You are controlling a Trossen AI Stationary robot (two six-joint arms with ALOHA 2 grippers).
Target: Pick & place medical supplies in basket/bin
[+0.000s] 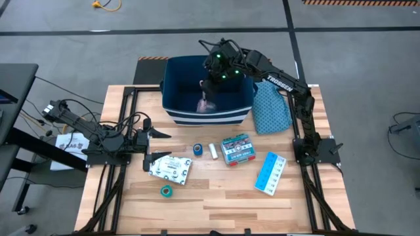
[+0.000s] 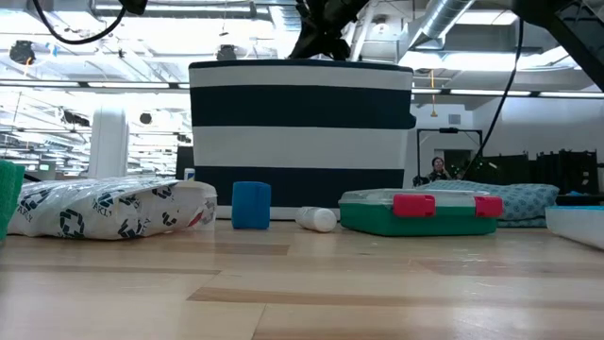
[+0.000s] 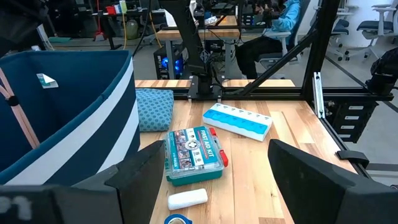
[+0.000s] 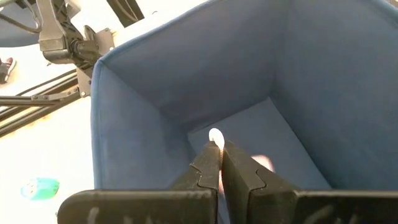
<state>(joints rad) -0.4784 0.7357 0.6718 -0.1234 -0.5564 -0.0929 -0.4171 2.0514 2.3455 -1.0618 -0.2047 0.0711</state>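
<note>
Reaching down into the large dark navy rectangular bin with white stripes [image 1: 231, 113], the right hand [image 1: 207, 92] sits over the bin's floor at the far side of the pale wooden desk [image 1: 216, 210]. Its two dark fingers [image 4: 208, 165] are pressed together, pinching a long pale pink item [image 4: 216, 136] at their tips. That item hangs directly over the open inside of the bin, so letting go there looks like all this step needs.

Beside the bin, on the right arm's side, lies a teal patterned cloth bag [image 1: 271, 108], which is not one of the supplies.

Remaining supplies lie in a loose row nearer the front of the desk. From largest to smallest:
- a white flat packet with dark blue print [image 1: 170, 168], just beside the left hand [image 1: 149, 145], whose fingers are spread wide and hold nothing;
- a light blue pill organiser [image 1: 270, 173], long axis slanting across the desk, nearer the right arm;
- a teal-and-red first aid box [image 1: 237, 149];
- a green roll [image 1: 167, 191];
- a blue roll [image 1: 197, 150];
- a short white tube [image 1: 212, 151].

By position, the left arm is much nearer the packet and both rolls.
</note>
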